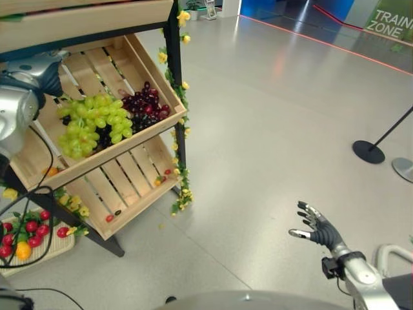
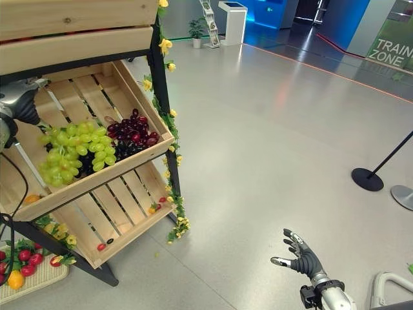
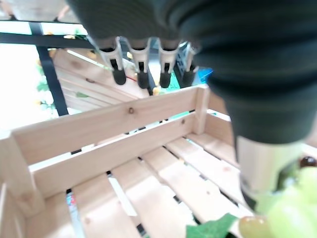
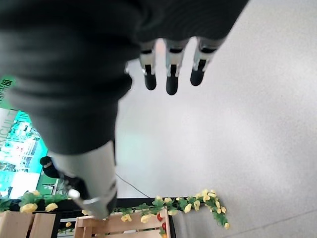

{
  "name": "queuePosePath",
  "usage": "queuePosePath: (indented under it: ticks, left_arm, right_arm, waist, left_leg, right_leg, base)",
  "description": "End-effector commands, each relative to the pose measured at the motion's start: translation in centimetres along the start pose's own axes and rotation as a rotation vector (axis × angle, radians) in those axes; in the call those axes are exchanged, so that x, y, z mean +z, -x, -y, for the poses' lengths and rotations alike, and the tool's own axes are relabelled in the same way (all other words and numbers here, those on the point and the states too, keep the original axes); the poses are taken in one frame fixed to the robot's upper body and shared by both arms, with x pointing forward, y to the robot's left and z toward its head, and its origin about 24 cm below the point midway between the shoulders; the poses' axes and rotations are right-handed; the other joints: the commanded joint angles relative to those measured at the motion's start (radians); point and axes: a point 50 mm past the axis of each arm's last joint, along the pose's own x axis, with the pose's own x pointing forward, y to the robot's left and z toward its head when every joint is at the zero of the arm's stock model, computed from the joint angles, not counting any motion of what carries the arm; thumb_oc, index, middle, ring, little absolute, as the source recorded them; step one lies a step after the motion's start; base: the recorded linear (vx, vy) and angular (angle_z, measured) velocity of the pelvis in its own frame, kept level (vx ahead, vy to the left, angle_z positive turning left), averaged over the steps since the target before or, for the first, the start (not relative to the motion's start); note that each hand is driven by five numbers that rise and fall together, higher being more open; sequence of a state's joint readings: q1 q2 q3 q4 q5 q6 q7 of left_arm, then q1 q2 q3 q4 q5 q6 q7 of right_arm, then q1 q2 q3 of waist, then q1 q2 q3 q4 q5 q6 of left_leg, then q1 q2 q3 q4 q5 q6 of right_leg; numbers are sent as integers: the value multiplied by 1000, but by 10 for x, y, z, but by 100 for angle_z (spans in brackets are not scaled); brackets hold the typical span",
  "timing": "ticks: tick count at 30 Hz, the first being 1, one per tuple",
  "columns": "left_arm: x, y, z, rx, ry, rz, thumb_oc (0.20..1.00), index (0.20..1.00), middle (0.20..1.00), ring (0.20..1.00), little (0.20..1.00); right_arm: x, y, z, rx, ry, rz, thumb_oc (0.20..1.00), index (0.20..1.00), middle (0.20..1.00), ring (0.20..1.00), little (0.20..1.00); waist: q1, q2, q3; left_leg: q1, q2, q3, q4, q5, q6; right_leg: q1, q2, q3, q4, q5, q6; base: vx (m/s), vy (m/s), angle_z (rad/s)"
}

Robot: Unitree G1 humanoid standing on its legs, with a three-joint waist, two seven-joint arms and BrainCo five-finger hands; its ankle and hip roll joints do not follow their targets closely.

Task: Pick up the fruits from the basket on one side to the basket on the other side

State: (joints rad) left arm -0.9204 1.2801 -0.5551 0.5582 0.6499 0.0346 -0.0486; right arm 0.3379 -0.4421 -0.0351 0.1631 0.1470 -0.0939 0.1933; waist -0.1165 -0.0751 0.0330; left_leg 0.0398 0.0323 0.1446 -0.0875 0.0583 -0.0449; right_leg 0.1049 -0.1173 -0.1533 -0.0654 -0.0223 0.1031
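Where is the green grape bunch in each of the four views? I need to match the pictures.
Left eye view: green grape bunch in the middle wooden crate, beside the dark grapes.
Right eye view: same crate, upper left, dark grapes beside it.
Left wrist view: blurred green grapes at one corner, past the left hand.
Right wrist view: not in it.
Shared landmark: the crate's wooden slats.

This looks like an exhibition or demo hall dressed up as a fruit stall. A wide polished grey floor (image 1: 277,129) runs to blue-lit walls, with a rope-barrier post (image 1: 369,151), a display stand (image 2: 232,19) and a tiered wooden crate shelf (image 1: 122,187) trimmed with yellow flowers (image 1: 184,194).
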Motion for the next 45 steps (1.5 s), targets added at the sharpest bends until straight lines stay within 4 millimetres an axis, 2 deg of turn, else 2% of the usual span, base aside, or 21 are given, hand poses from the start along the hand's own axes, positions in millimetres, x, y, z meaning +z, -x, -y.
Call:
queuePosePath:
  ticks: [1,2,3,5,7,10,12,16,21,24,32,34,35,36,37,38,43,45]
  left_arm:
    - [-37,7,-49,223,132,-129,1000,1000,1000,1000,1000]
    - [-37,8,-45,251,209,-133,1000,1000,1000,1000,1000]
    - [-44,10,-28,217,189,-156,1000,1000,1000,1000,1000]
    - [-43,11,-24,230,211,-151,1000,1000,1000,1000,1000]
    - [-36,13,-13,247,231,-133,1000,1000,1000,1000,1000]
    - [-23,27,8,301,313,-102,1000,1000,1000,1000,1000]
    - [-13,38,30,283,406,-78,1000,1000,1000,1000,1000]
    - [4,55,42,314,529,-30,1000,1000,1000,1000,1000]
    - [31,81,53,333,611,65,1000,1000,1000,1000,1000]
    - [45,93,59,333,734,109,1000,1000,1000,1000,1000]
    - [93,118,72,292,1212,247,1000,1000,1000,1000,1000]
    - [110,129,72,287,1487,310,1000,1000,1000,1000,1000]
    - [109,129,72,286,1490,311,1000,1000,1000,1000,1000]
    - [122,134,68,273,1663,381,1000,1000,1000,1000,1000]
    - [122,134,68,272,1666,383,1000,1000,1000,1000,1000]
    - [131,139,66,247,1760,426,1000,1000,1000,1000,1000]
    - [146,150,58,209,1933,534,1000,1000,1000,1000,1000]
    - [154,156,64,155,2030,526,1000,1000,1000,1000,1000]
  right_arm:
    - [24,-3,19,-64,44,105,1000,1000,1000,1000,1000]
    - [23,-4,19,-69,36,106,1000,1000,1000,1000,1000]
    - [26,-5,18,-64,44,121,1000,1000,1000,1000,1000]
    - [29,-6,16,-58,44,138,1000,1000,1000,1000,1000]
    - [31,-7,16,-64,44,150,1000,1000,1000,1000,1000]
    - [31,-6,17,-88,37,162,1000,1000,1000,1000,1000]
    - [30,-6,19,-105,41,157,1000,1000,1000,1000,1000]
    - [30,-7,23,-141,34,158,1000,1000,1000,1000,1000]
    - [32,-9,26,-173,23,166,1000,1000,1000,1000,1000]
    - [33,-11,26,-179,16,170,1000,1000,1000,1000,1000]
    - [40,-16,25,-191,-8,208,1000,1000,1000,1000,1000]
    - [42,-19,22,-195,-27,226,1000,1000,1000,1000,1000]
    - [42,-18,23,-196,-26,226,1000,1000,1000,1000,1000]
    - [44,-20,22,-202,-37,237,1000,1000,1000,1000,1000]
    - [44,-20,22,-203,-37,237,1000,1000,1000,1000,1000]
    - [44,-20,22,-210,-43,242,1000,1000,1000,1000,1000]
    - [44,-22,20,-232,-62,252,1000,1000,1000,1000,1000]
    - [42,-20,19,-236,-67,251,1000,1000,1000,1000,1000]
  waist:
    - [10,40,-1]
    - [13,39,0]
    - [10,44,3]
    - [10,45,4]
    - [13,48,7]
    - [26,48,11]
    - [29,52,11]
    - [38,57,13]
    - [55,56,17]
    - [63,55,19]
    - [79,46,32]
    - [88,40,35]
    - [87,41,35]
    - [92,38,36]
    - [92,39,36]
    - [98,38,38]
    - [110,34,43]
    - [116,34,47]
  left_leg:
    - [38,-22,-19,37,-113,25]
    - [37,-22,-22,38,-112,25]
    - [37,-23,-21,39,-110,24]
    - [37,-23,-20,38,-109,24]
    - [36,-22,-17,38,-107,22]
    - [30,-23,-22,38,-103,20]
    - [27,-25,-27,38,-101,18]
    - [21,-28,-43,43,-100,15]
    - [12,-31,-62,51,-98,9]
    - [7,-31,-72,57,-97,7]
    - [-21,-29,-114,71,-76,-4]
    - [-33,-29,-129,75,-68,-6]
    - [-33,-29,-130,75,-68,-6]
    - [-38,-28,-140,77,-63,-10]
    - [-38,-28,-141,77,-63,-10]
    - [-42,-25,-149,77,-56,-15]
    - [-58,-20,-183,80,-36,-34]
    - [-62,-17,-198,82,-28,-40]
  right_leg:
    - [14,25,-13,110,-86,83]
    - [12,25,-15,111,-86,82]
    - [11,25,-14,111,-87,80]
    - [10,25,-13,111,-88,80]
    - [9,25,-13,111,-89,77]
    - [7,24,-15,109,-91,71]
    - [8,25,-17,104,-94,66]
    - [16,26,-26,90,-94,54]
    - [30,29,-38,66,-96,40]
    - [36,31,-44,55,-95,33]
    - [40,45,-71,47,-99,7]
    - [43,48,-82,40,-98,1]
    - [43,49,-83,39,-98,1]
    - [45,51,-90,37,-100,-3]
    - [46,51,-91,37,-100,-3]
    - [48,53,-101,33,-101,-8]
    - [51,65,-125,35,-110,-22]
    - [52,70,-135,37,-114,-29]
  base:
    - [-20,-23,7]
    - [-30,-24,8]
    - [-25,-19,5]
    - [0,0,0]
    - [0,0,0]
    - [-11,-21,0]
    - [-4,-18,0]
    - [-2,-28,4]
    - [-9,-42,14]
    - [-18,-42,5]
    - [-36,-49,23]
    - [-52,-60,24]
    - [-60,-58,16]
    - [-31,-31,16]
    - [-67,-61,16]
    - [-36,-33,6]
    - [-61,-64,25]
    - [-73,-88,26]
